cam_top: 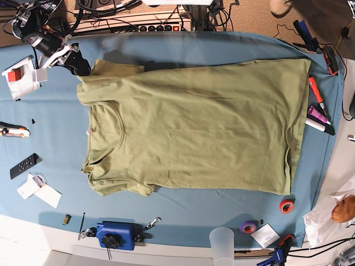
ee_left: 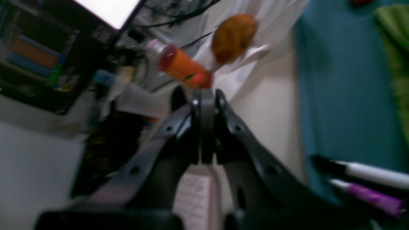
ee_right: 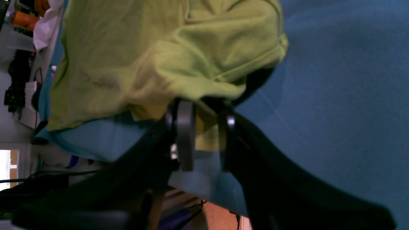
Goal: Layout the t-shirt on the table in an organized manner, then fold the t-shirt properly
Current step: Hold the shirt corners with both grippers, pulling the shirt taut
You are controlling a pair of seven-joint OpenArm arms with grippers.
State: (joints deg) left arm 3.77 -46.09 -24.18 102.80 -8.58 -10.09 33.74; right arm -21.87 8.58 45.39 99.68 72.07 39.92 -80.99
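Note:
The olive-green t-shirt [cam_top: 194, 127] lies spread flat on the teal table [cam_top: 50, 127], neckline to the left and hem to the right. Its upper-left sleeve [cam_top: 113, 68] is folded in on itself. My right gripper [cam_top: 82, 67] is at that sleeve's corner. In the right wrist view its fingers [ee_right: 185, 134] are part open around the green fabric [ee_right: 206, 137], with the t-shirt [ee_right: 143, 54] draped above them. My left gripper [ee_left: 206, 95] is shut and empty, out past the table's edge [ee_left: 335, 95], with a strip of the t-shirt [ee_left: 396, 48] at far right.
Markers [cam_top: 317, 108] lie by the shirt's hem and show in the left wrist view [ee_left: 367, 174]. Tape rolls [cam_top: 286, 206] and a plastic cup [cam_top: 222, 241] sit front right. A blue tool [cam_top: 115, 235], a remote [cam_top: 24, 165] and a white box [cam_top: 19, 77] are on the left. An orange bottle [ee_left: 183, 67] lies off the table.

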